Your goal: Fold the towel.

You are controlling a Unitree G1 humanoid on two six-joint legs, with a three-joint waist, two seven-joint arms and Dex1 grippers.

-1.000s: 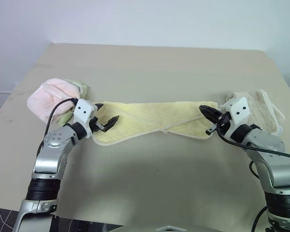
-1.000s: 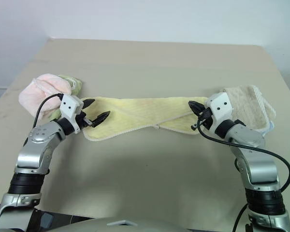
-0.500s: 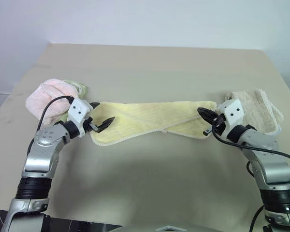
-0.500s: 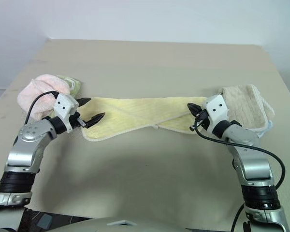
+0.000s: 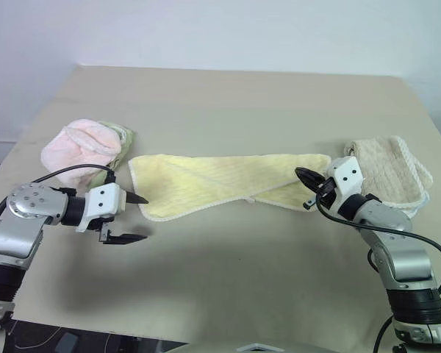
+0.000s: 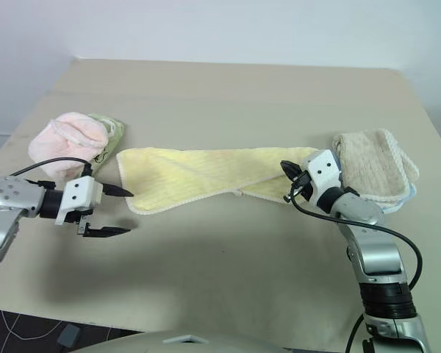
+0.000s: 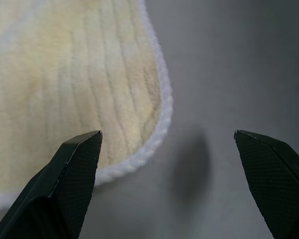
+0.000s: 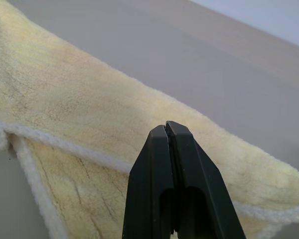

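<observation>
The pale yellow towel [image 5: 228,182] lies stretched left to right across the middle of the table, with one long layer folded diagonally over the other. My left gripper [image 5: 142,218] is open just off the towel's near left corner, holding nothing. In the left wrist view that rounded, white-edged corner [image 7: 139,129] lies between and beyond the spread fingers [image 7: 72,174]. My right gripper [image 5: 300,174] is shut, its tip low over the towel's right end. In the right wrist view the closed fingertips [image 8: 165,130] hover above the towel [image 8: 74,99] with nothing seen between them.
A pink fluffy towel [image 5: 81,147] sits bunched on a greenish cloth [image 5: 123,137] at the table's left, close behind my left arm. A folded beige towel [image 5: 389,170] with a corded edge lies at the right, beside my right wrist. Bare tabletop [image 5: 235,272] spans the front.
My left gripper drew back off the towel's left end, toward the left and the near edge, and turned so its fingers point right. The towel's left end now lies uncovered. The right gripper barely moved.
</observation>
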